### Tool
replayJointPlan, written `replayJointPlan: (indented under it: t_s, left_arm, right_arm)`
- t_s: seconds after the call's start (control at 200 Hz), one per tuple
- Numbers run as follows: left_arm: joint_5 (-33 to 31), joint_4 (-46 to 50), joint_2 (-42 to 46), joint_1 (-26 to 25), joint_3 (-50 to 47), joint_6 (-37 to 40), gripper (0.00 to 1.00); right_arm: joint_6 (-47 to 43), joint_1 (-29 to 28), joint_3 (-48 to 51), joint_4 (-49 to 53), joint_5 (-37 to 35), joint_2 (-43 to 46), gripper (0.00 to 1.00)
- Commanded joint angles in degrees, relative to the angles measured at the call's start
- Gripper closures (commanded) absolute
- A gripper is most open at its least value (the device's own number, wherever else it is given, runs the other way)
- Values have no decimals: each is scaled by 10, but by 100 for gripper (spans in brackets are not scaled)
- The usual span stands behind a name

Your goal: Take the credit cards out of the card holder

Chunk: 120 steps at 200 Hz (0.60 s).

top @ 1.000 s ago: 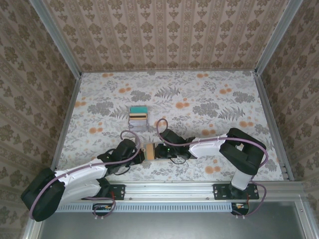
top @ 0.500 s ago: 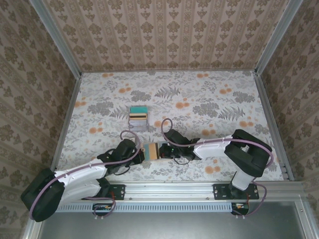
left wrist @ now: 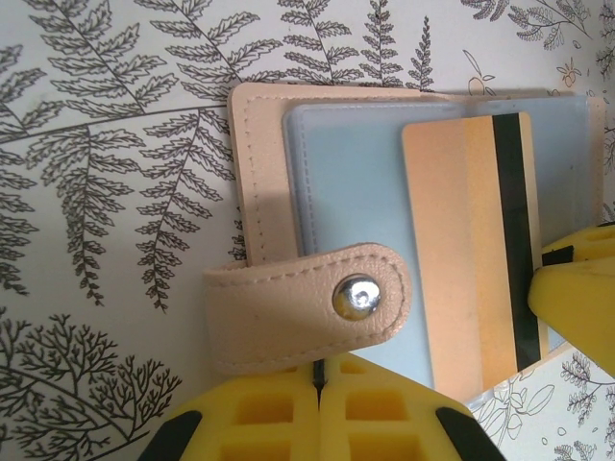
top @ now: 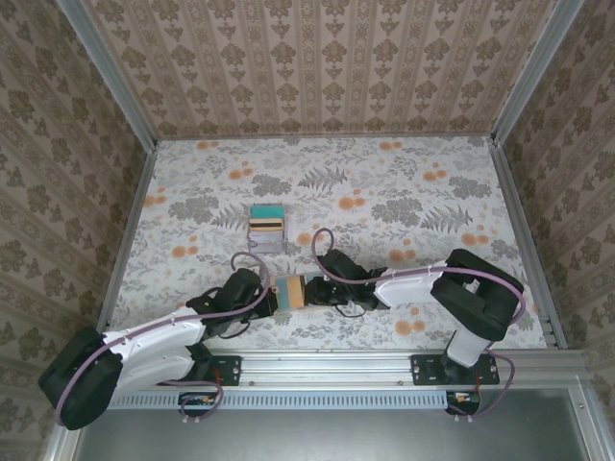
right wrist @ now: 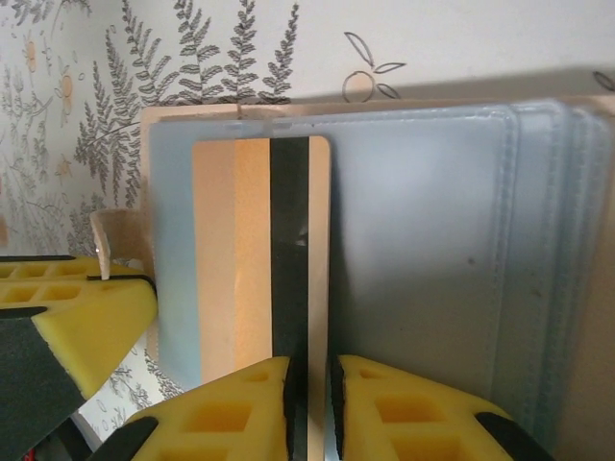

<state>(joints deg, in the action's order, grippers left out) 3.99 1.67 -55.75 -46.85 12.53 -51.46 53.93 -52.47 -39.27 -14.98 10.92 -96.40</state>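
card holder (left wrist: 336, 182) lies open; we see left gripper (left wrist: 320, 381) clamped on it, right gripper (right wrist: 310, 376) part open around edge of orange credit card (right wrist: 240, 250).

Table top (top: 384, 182) covered by pale sheet printed with grey ferns and orange blossoms. Three sides enclosed by back wall (top: 327, 58), left wall (top: 48, 192) and right wall (top: 577, 192), papered in brown damask stripes. Corners framed by aluminium posts (top: 106, 67). Aluminium rail (top: 327, 365) fixed along near edge. Scene evenly lit, shadows soft.
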Motion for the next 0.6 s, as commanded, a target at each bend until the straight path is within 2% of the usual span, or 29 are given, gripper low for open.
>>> replayJointPlan:
  t_s: [0.0,0.075,0.23,0.595]
  left_arm:
    - [-13,47,1,-2,3,-5,100]
    - [-12,47,0,-2,3,-4,100]
    - [-13,50,2,-3,2,-5,100]
    - [-17,55,8,-3,3,-4,100]
  right_arm:
    - [-9,2,-1,-17,15,-22,79]
    - [-7,2,2,-29,20,-24,82]
    - [-6,3,11,-24,11,-14,100]
    - [-12,20,68,-9,-30,66,100]
